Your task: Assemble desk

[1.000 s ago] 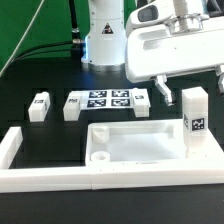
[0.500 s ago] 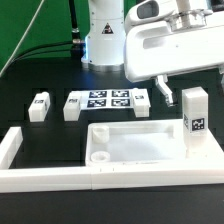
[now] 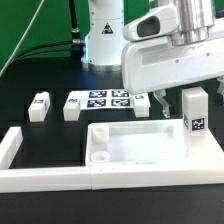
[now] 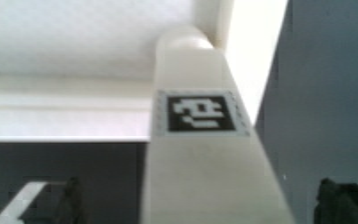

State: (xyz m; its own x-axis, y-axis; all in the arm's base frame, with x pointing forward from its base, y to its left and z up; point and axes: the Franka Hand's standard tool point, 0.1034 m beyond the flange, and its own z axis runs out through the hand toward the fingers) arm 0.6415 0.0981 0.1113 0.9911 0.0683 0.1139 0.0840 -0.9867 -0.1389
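Note:
The white tray-like tabletop lies inside the border frame. One square-post leg stands upright in its near corner on the exterior view's right, tag facing forward. My gripper hangs just above and around that leg's top. In the wrist view the leg runs down the middle, and the tabletop lies beyond it. My gripper is open, and its dark fingertips stand well clear of the post on either side. Two more legs lie on the black table.
The marker board lies behind the tabletop, with another small white tagged part at its right end. The long white border frame runs along the front and the exterior view's left. The robot's base stands at the back.
The hand has shifted a little lower over the upright leg. Its jaws stay open and the leg has not moved.

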